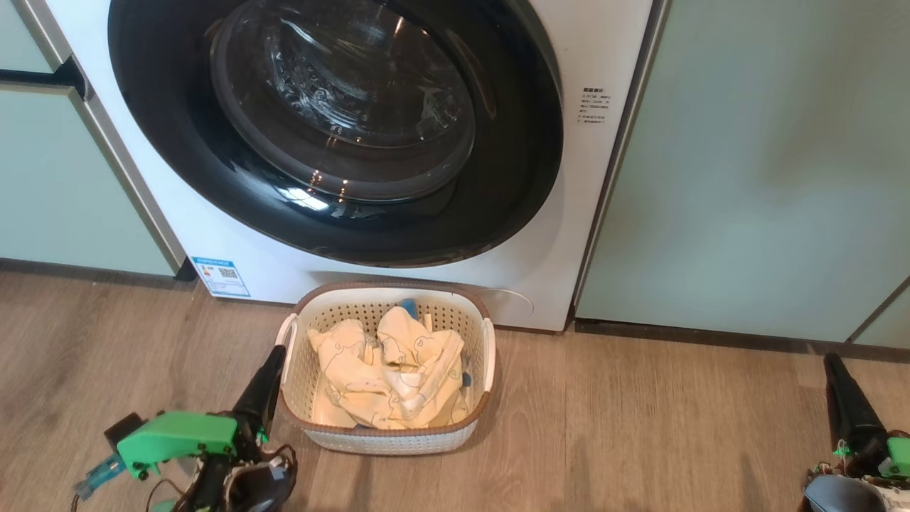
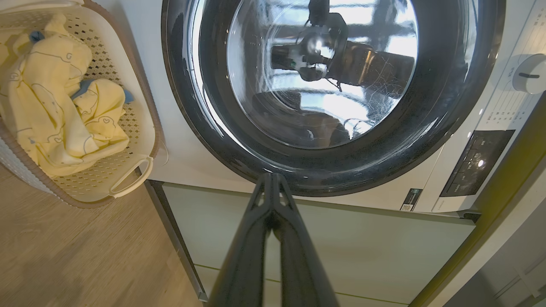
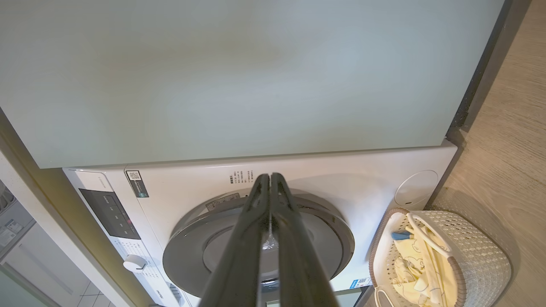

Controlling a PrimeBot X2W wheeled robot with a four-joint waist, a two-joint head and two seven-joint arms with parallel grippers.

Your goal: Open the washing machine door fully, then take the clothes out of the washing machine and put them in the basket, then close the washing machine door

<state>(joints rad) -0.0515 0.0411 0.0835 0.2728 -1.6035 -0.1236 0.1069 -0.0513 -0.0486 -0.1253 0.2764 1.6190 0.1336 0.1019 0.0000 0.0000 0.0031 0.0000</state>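
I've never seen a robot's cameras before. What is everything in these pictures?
washing machine: one, white, straight ahead between the cabinets
washing machine door: one, glossy black rim with clear glass, shut on the washer's front
label sticker: one, blue and white, washer's lower left corner
knob: one, white, on the washer's control strip
basket: one, cream with brown rim, on the floor before the washer
clothes: one heap, pale yellow with blue bits, inside the basket
cabinet panels: several, pale green, either side of the washer
floor: one, wood planks
left gripper: one, dark, shut, beside the basket's left handle
right gripper: one, dark, shut, low at the right
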